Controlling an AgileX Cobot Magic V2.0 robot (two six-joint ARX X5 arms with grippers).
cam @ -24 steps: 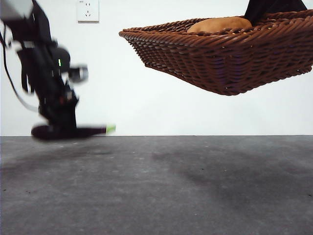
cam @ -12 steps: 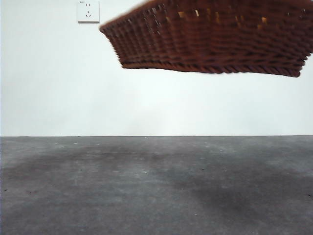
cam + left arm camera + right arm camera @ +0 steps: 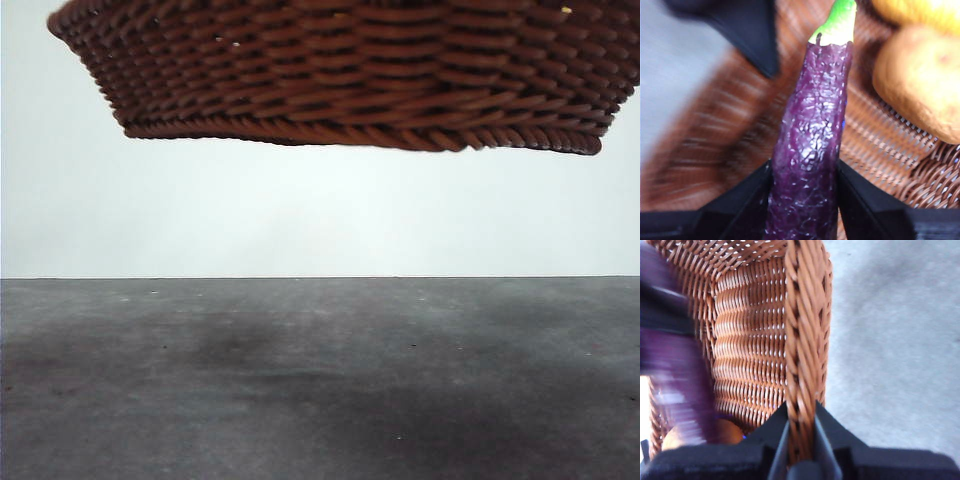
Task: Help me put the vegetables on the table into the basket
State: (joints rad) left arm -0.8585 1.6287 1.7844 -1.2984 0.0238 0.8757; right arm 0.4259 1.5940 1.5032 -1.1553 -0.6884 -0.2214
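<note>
Left wrist view: left gripper (image 3: 805,200) tight around eggplant (image 3: 812,145) over basket (image 3: 880,145).

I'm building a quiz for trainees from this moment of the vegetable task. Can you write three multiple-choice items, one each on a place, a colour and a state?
1. Where is the basket?
A. lifted above the table
B. resting on the table
C. upside down on the table

2. What colour is the eggplant stem?
A. red
B. green
C. white

3. What does the right gripper clamp?
A. the potato
B. nothing
C. the basket rim

Answers: 1 A, bare wall shows beneath it; 2 B, green tip in the left wrist view; 3 C, jaws pinch the braided rim.
</note>
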